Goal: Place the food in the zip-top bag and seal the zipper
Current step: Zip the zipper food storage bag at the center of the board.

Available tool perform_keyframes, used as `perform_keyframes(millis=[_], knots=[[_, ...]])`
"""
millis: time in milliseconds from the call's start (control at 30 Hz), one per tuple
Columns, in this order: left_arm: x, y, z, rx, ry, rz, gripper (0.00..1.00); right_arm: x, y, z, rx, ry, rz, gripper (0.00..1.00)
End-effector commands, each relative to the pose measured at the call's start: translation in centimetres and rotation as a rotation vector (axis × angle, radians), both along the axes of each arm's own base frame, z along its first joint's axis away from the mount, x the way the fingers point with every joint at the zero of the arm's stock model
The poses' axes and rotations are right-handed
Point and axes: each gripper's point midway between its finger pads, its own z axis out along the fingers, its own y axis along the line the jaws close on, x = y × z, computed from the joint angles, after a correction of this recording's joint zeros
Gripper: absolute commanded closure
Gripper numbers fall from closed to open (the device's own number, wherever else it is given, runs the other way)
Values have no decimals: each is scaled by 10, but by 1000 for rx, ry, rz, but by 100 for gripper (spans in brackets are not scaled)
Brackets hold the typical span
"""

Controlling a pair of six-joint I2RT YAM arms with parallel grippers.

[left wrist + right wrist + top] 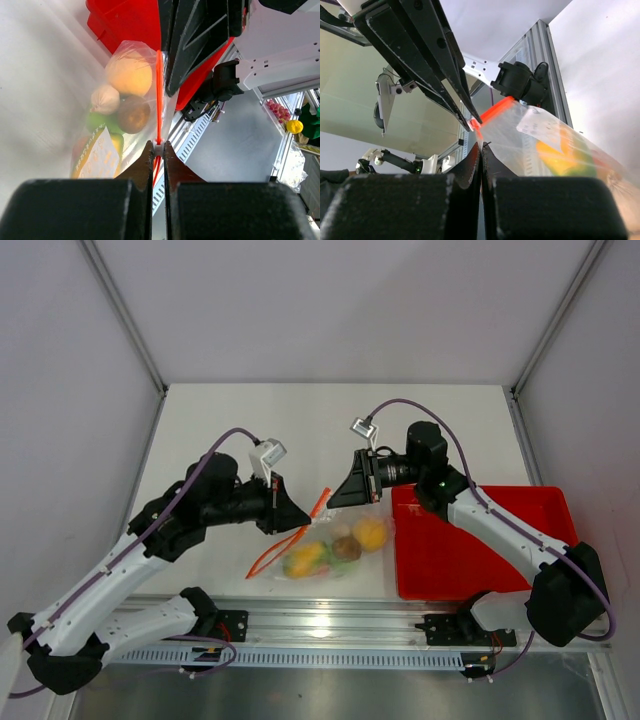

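The clear zip-top bag [335,545] lies between my arms with the food inside: an orange [371,533], a brown kiwi-like ball [346,548] and a yellow-green mango [305,558]. In the left wrist view the bag [117,55] also shows a pinkish peach [129,75], a beige piece [105,99] and a green apple [96,121]. My left gripper [306,523] is shut on the white slider of the red-orange zipper [158,95]. My right gripper [331,504] is shut on the bag's edge beside the zipper, near its end [495,111].
A red tray [480,540] stands right of the bag, under my right arm. The rail with the arm bases [330,625] runs along the near edge. White walls close off the table at the back and sides.
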Motion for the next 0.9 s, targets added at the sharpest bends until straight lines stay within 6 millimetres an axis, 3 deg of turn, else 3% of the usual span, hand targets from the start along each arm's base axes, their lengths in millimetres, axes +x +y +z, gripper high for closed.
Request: perform_keyframes(millis=[0, 200, 567, 867], knots=[[-13, 13, -4, 14, 20, -8, 99, 13, -1, 5, 22, -61, -52, 100], [-15, 19, -11, 33, 37, 8, 99, 19, -4, -9, -12, -63, -71, 100], [-18, 28, -23, 84, 64, 28, 99, 28, -18, -51, -121, -50, -113, 100], [-19, 32, -31, 108, 78, 34, 100, 25, -25, -77, -202, -47, -90, 100]])
